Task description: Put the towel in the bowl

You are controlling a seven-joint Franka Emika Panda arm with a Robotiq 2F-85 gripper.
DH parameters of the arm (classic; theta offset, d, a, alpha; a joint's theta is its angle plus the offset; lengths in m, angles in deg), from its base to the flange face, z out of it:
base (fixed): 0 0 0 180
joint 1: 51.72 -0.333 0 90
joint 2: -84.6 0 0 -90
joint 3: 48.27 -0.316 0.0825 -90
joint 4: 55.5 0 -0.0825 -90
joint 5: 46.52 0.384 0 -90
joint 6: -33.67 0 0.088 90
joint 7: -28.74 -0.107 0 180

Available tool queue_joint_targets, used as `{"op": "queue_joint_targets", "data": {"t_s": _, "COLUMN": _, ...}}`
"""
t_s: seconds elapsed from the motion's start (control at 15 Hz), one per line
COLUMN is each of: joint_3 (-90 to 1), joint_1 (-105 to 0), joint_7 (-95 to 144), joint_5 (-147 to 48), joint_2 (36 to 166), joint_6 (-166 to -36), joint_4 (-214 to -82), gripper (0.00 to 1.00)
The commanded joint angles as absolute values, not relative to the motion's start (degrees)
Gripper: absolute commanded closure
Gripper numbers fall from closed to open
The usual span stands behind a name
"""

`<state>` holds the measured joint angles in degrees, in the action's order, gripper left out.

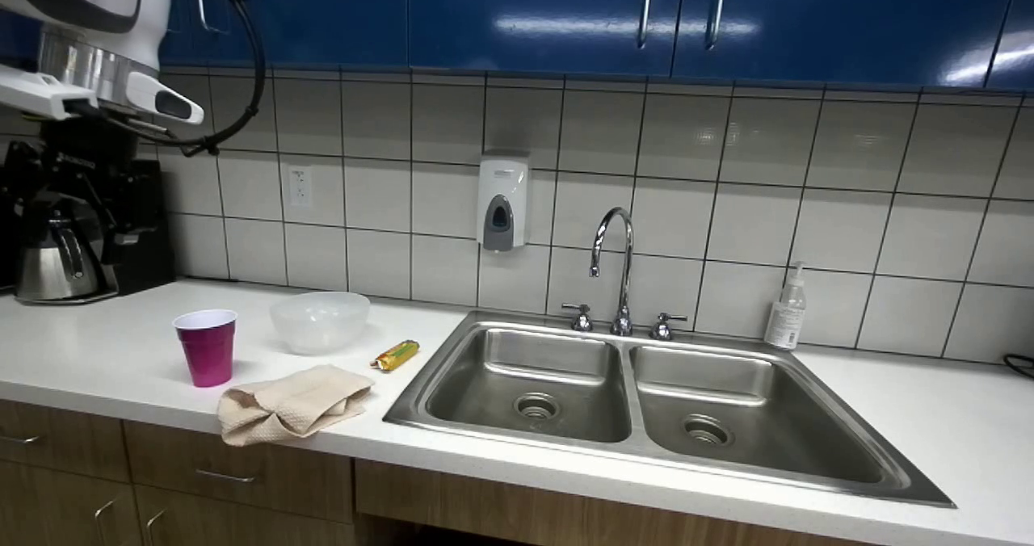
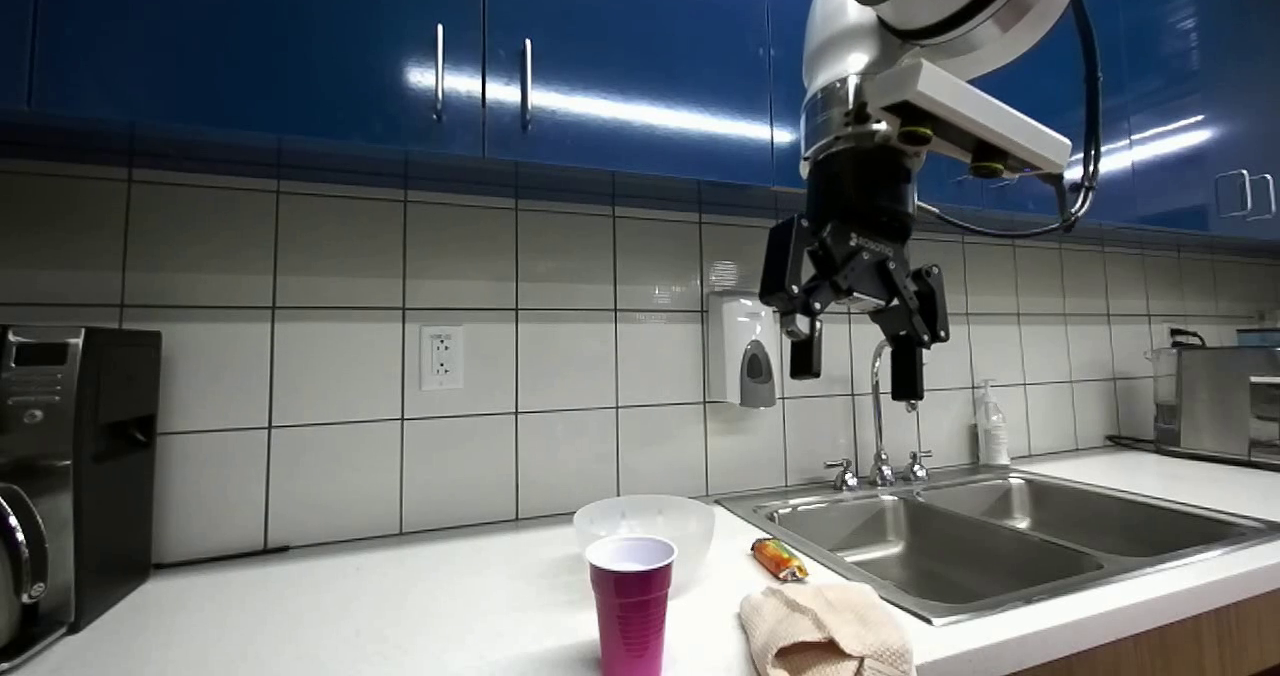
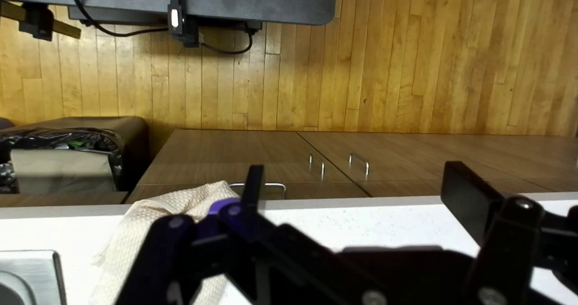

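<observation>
The towel [image 1: 295, 405] is beige and crumpled, lying at the counter's front edge with part hanging over it. It also shows in an exterior view [image 2: 830, 631] and, partly hidden by a finger, in the wrist view [image 3: 149, 219]. The bowl [image 1: 319, 324] is translucent white and stands upright behind the towel, with nothing visible inside. It also shows in an exterior view [image 2: 650, 516], partly behind the cup; it does not show in the wrist view. My gripper [image 2: 857, 364] is open and empty, high above the counter. Its spread fingers also show in the wrist view [image 3: 355, 181].
A magenta cup [image 1: 208, 352] stands left of the bowl, near the towel [image 2: 633, 616]. A yellow-orange packet [image 1: 396, 355] lies between bowl and sink [image 1: 634, 401]. A soap dispenser [image 1: 502, 199] hangs on the wall. A coffee maker [image 2: 110, 456] and blue cabinets [image 2: 620, 56] surround the counter.
</observation>
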<state>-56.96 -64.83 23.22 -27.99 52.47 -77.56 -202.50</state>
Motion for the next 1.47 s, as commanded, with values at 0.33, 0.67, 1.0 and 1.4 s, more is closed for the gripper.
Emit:
{"op": "queue_joint_targets", "data": {"t_s": 0.33, "joint_3": -57.9, "joint_1": -62.4, "joint_7": 22.4, "joint_5": -32.1, "joint_2": 54.2, "joint_6": -90.6, "joint_4": -207.5, "gripper": 0.0}}
{"op": "queue_joint_targets", "data": {"t_s": 0.67, "joint_3": -58.0, "joint_1": -60.0, "joint_7": 20.4, "joint_5": -36.4, "joint_2": 58.8, "joint_6": -100.0, "joint_4": -209.3, "gripper": 0.0}}
{"op": "queue_joint_targets", "data": {"t_s": 1.0, "joint_3": -57.7, "joint_1": -58.0, "joint_7": 17.4, "joint_5": -39.0, "joint_2": 65.4, "joint_6": -108.6, "joint_4": -209.4, "gripper": 0.0}}
{"op": "queue_joint_targets", "data": {"t_s": 1.4, "joint_3": -57.8, "joint_1": -55.1, "joint_7": 11.2, "joint_5": -44.0, "joint_2": 74.4, "joint_6": -118.1, "joint_4": -208.3, "gripper": 0.0}}
